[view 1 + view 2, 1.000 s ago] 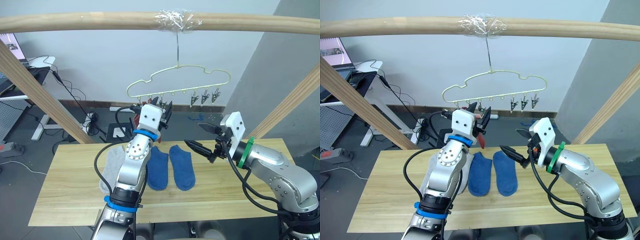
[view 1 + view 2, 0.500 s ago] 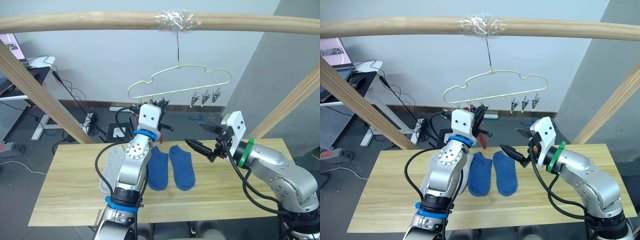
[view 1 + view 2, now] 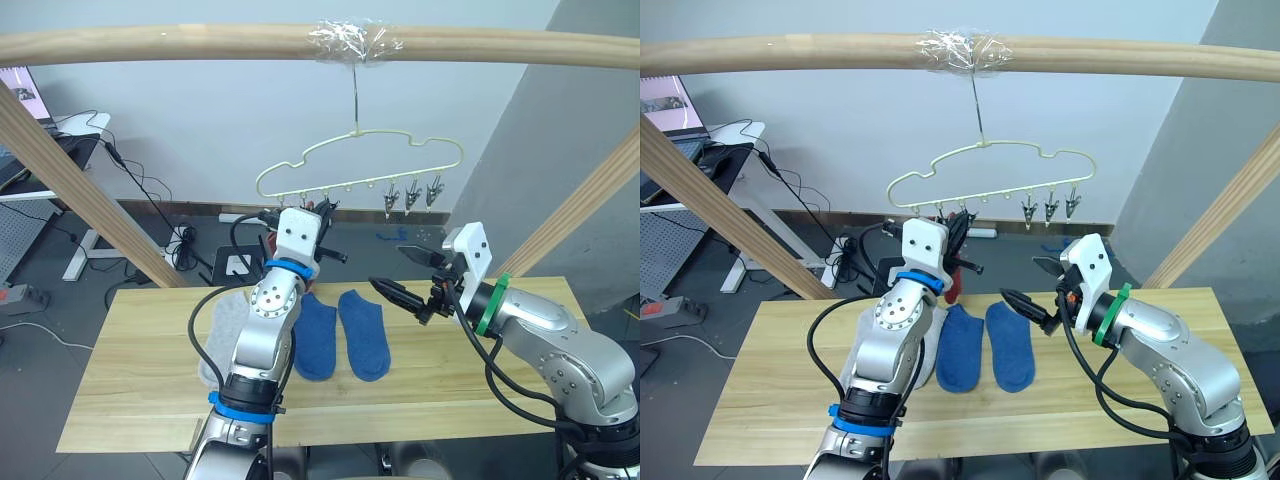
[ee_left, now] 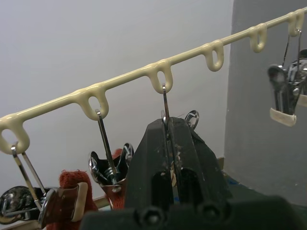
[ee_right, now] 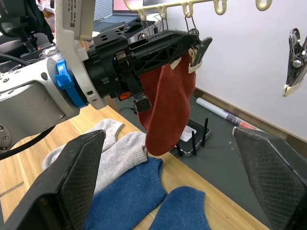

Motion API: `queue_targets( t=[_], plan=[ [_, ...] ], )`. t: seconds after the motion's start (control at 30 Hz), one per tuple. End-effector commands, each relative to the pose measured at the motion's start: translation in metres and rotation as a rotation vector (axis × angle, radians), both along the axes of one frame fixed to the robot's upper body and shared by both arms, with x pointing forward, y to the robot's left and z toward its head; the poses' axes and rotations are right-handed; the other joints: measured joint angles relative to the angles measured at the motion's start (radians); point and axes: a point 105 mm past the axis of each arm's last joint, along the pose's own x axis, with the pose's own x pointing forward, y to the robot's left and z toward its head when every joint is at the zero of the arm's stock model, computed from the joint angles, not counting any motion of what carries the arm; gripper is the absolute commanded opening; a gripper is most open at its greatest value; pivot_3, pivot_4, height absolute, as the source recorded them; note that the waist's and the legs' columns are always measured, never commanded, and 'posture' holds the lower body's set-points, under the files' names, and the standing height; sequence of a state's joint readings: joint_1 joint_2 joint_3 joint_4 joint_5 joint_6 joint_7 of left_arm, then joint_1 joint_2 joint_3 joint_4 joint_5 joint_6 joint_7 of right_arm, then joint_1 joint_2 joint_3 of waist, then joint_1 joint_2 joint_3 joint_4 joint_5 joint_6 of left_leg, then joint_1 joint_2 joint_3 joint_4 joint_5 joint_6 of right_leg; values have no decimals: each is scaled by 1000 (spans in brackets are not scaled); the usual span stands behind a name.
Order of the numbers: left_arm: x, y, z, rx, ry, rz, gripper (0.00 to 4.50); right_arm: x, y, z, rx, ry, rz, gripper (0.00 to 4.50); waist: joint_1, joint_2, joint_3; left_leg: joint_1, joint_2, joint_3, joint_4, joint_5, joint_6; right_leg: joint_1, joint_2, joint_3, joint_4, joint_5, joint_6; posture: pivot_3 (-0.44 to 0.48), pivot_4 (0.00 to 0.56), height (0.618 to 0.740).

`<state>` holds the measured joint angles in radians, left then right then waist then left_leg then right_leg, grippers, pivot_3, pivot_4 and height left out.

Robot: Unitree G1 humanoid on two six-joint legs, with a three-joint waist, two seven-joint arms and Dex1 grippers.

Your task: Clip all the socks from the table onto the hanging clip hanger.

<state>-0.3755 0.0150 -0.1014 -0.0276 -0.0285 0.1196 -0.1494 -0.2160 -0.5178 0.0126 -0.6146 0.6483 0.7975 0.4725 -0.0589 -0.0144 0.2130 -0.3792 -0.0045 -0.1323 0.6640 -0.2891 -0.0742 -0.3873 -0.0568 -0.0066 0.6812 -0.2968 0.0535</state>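
**Clip hanger, third clip being worked**

- Clip hanger (image 3: 357, 165): pale yellow wire, hooked over the wooden beam (image 3: 200, 42) above the table (image 3: 130, 385). The two clips at its left end hold rust red fabric.
- Rust red sock (image 5: 165, 108): hangs free at the left clips, above the far edge of the table.
- Left gripper (image 5: 163, 44): raised to the hanger, fingers closed on the third clip (image 4: 165, 115) from the left.
- Blue socks (image 3: 340, 335): two, flat, side by side at mid-table.
- Grey socks (image 3: 222, 335): flat, just left of the blue pair, partly behind the left arm.
- Right gripper (image 3: 400, 273): fingers spread, empty, above the blue pair.
- Handling note: pinch the clip squarely and keep the hanger from swinging; bring the next sock's cuff well into the clip's mouth before letting go.
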Motion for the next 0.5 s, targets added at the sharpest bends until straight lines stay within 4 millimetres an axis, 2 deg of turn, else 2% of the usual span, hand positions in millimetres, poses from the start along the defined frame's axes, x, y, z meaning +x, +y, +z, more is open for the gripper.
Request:
queue_targets(
  t=[0.03,0.2,0.5],
  plan=[
    [-4,-3,12,21,-65,-10,658,-5,2,12,12,-54,11,4500,0,0,0,0,0,0,0,0,0,0,0,0,0,0,0,-155,178,740],
    [-3,-3,12,33,-69,2,2109,-4,1,11,11,-51,5,4500,0,0,0,0,0,0,0,0,0,0,0,0,0,0,0,-155,181,740],
    [-3,-4,13,29,-75,-2,2109,-5,0,9,9,-47,1,4500,0,0,0,0,0,0,0,0,0,0,0,0,0,0,0,-155,180,740]
  ],
)
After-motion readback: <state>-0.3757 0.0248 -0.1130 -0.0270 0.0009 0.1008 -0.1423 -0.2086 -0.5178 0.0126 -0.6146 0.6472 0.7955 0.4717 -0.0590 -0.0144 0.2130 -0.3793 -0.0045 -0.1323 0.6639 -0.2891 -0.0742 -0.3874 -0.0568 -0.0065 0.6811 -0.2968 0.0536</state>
